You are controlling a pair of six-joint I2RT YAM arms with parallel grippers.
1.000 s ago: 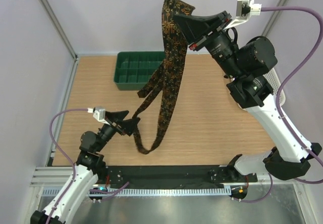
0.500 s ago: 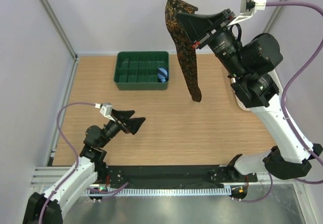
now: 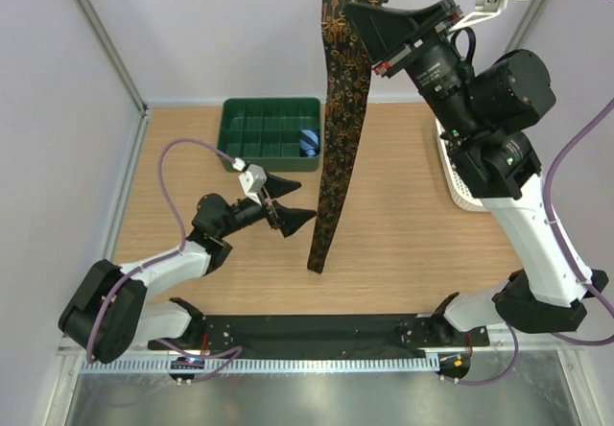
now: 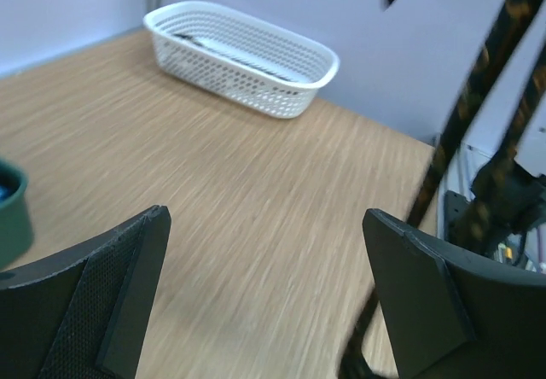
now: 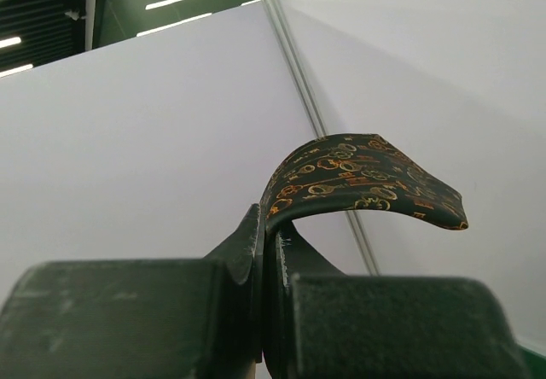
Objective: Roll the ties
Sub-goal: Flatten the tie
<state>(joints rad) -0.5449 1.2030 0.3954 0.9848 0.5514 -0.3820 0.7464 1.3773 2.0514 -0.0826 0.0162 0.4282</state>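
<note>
A dark brown tie (image 3: 336, 129) with tan-orange pattern hangs straight down from my right gripper (image 3: 363, 15), which is raised high and shut on the tie's wide end. The folded middle (image 3: 317, 265) reaches down near the table. In the right wrist view the tie (image 5: 367, 174) curls over the closed gripper (image 5: 266, 230). My left gripper (image 3: 305, 201) is open and empty, just left of the tie's lower part. In the left wrist view, the gripper (image 4: 264, 217) is open wide over bare wood, with the tie (image 4: 478, 97) hanging to the right of it.
A green compartment tray (image 3: 271, 133) stands at the back, with a small blue striped roll (image 3: 309, 142) in its right end. A white perforated basket (image 3: 459, 184) sits at the right behind my right arm; it also shows in the left wrist view (image 4: 243, 50).
The left gripper swung forward and right towards the tie. The right gripper rose, and the tie now hangs doubled in a long narrow loop.
</note>
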